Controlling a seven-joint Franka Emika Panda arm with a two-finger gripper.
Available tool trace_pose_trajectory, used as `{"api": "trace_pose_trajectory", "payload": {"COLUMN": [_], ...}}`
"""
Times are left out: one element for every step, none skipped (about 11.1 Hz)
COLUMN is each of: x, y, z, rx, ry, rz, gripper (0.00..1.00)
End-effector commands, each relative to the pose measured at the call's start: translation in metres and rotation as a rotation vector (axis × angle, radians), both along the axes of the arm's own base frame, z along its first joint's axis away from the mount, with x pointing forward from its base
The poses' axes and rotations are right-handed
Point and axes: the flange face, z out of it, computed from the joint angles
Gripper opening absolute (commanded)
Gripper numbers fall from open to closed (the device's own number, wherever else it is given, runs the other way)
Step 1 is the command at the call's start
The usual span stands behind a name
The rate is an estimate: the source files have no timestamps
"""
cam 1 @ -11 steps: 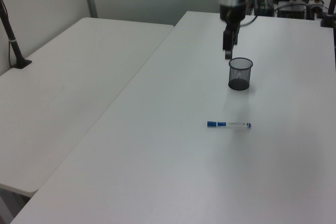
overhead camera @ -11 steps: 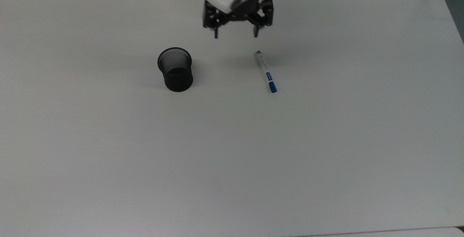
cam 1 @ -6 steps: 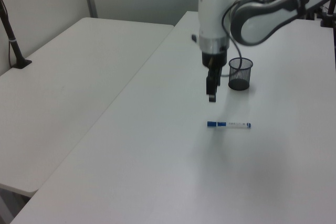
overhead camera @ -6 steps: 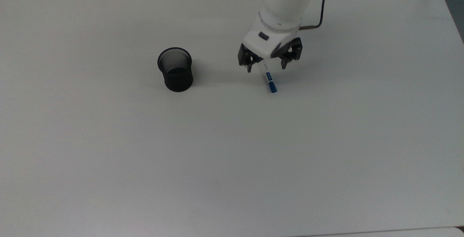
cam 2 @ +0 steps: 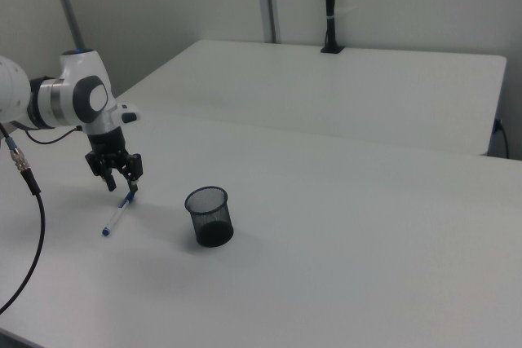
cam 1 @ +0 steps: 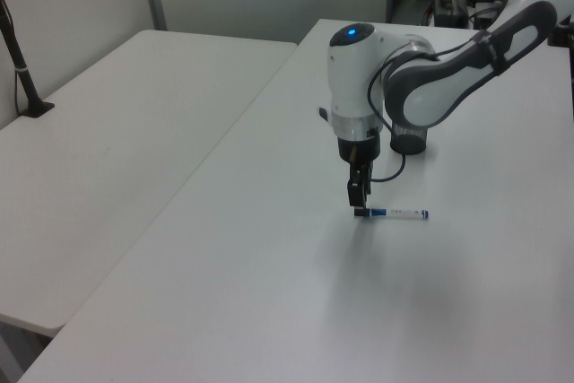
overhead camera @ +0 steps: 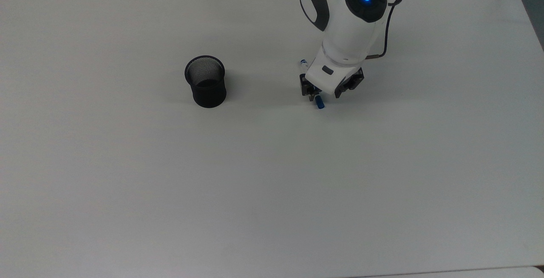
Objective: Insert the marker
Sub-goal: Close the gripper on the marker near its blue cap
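in the top view the marker [overhead camera: 316, 97] lies flat on the white table [overhead camera: 272, 184], with its blue cap end toward the top view's bottom and the small blue end toward the top view's top. the gripper [overhead camera: 326, 95] is low over the cap half of it, and its two fingers stand apart, one on each side of the barrel, so it is open and holds nothing. the black mesh cup [overhead camera: 205, 81] stands upright, well apart, to the top view's left. i judge the task is at its beginning: the marker is not yet gripped, not lifted and not in the cup. between marker and cup the table is bare, so the way is free, and all table edges are far.

in the left view the marker [cam 1: 392, 213] lies across the table, and the gripper [cam 1: 358, 202] hangs just at its blue cap end, very near the surface. the cup [cam 1: 410, 138] is partly hidden behind the arm. the table's edge toward the left view's left is not close.

in the right view the gripper [cam 2: 121, 181] is spread over the upper end of the marker [cam 2: 117, 216], which points down toward the right view's left. the cup [cam 2: 209, 215] is to the right view's right, its mouth open upward. much free table is around both.
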Motion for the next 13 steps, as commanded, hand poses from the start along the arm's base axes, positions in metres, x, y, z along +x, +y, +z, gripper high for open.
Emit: {"api": "trace_pose_trajectory", "payload": {"x": [0.007,0.008,0.007,0.007,0.007,0.006,0.005,0.005,0.006,0.009,0.014,0.019,0.022], "y": [0.004,0.003,0.004,0.004,0.004,0.003,0.003,0.003,0.000,-0.003,-0.011,-0.027,-0.045], "z": [-0.020,-0.021,-0.027,-0.028,-0.027,-0.027,-0.027,-0.025,-0.024,-0.017,0.006,0.037,0.063], "rx": [-0.019,-0.022,-0.026,-0.027,-0.027,-0.029,-0.031,-0.032,-0.032,-0.027,-0.014,-0.005,0.000], "ry": [-0.043,-0.050,-0.043,-0.041,-0.042,-0.038,-0.036,-0.034,-0.036,-0.046,-0.085,-0.132,-0.168], "rz": [-0.019,-0.019,-0.013,-0.013,-0.015,-0.015,-0.014,-0.013,-0.016,-0.025,-0.044,-0.070,-0.096], "gripper": [0.56,0.52,0.48,0.40,0.29,0.21,0.11,0.04,0.01,0.01,0.01,0.01,0.01]}}
